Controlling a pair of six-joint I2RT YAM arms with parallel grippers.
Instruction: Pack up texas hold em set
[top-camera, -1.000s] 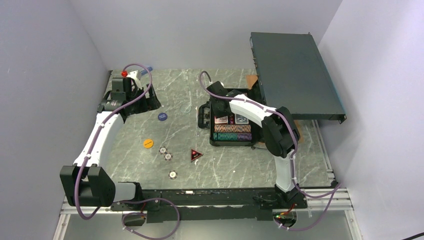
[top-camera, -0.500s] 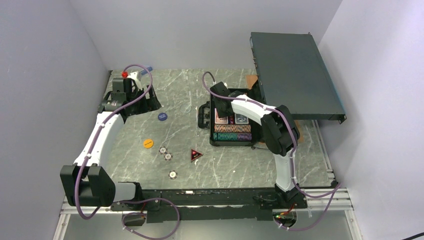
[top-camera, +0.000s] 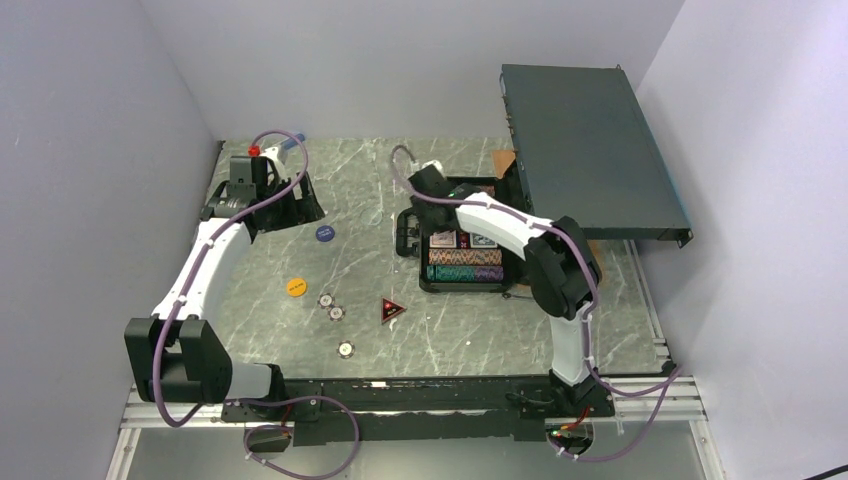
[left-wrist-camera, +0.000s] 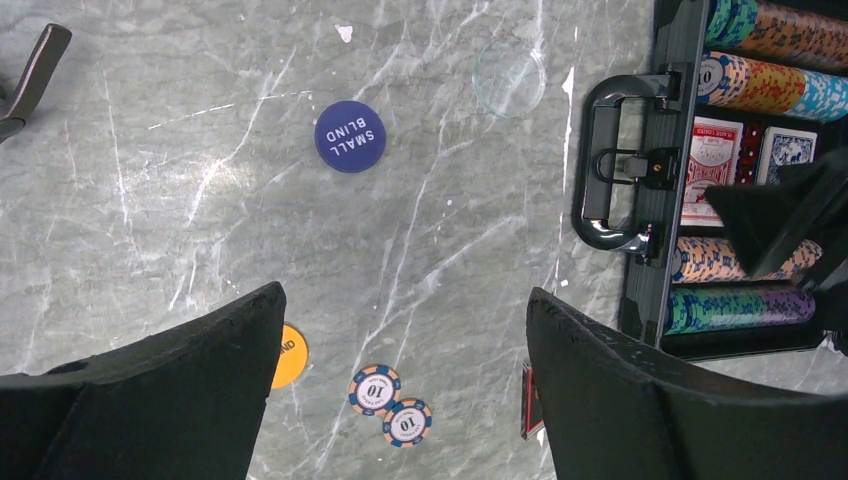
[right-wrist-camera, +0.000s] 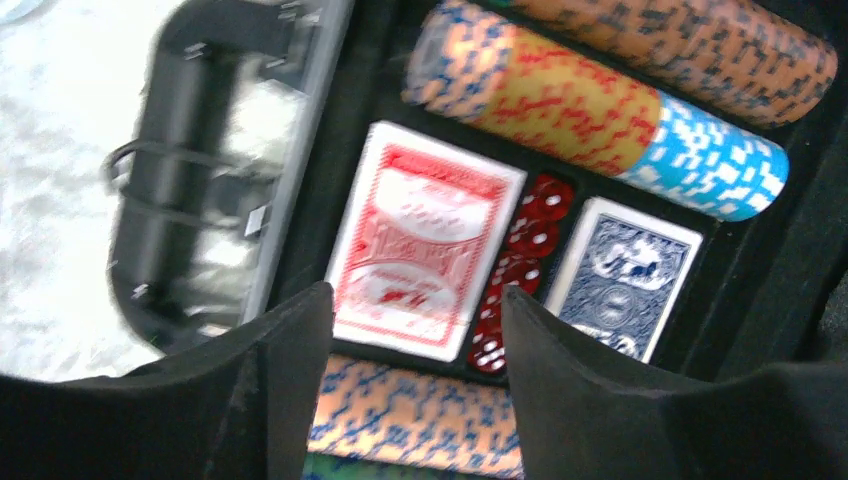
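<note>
Poker case (top-camera: 465, 288) | rack box (top-camera: 590, 150) crowds far corner | right pincer (right-wrist-camera: 415, 300) above

Case handle (right-wrist-camera: 195, 100) blurred (right wrist view); orange button (left-wrist-camera: 292, 355) half hidden

Red deck (right-wrist-camera: 425, 250), blue deck (right-wrist-camera: 625, 272)

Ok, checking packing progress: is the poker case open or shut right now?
Open: inside the case, chip rows, red deck and blue deck lie exposed.
</note>
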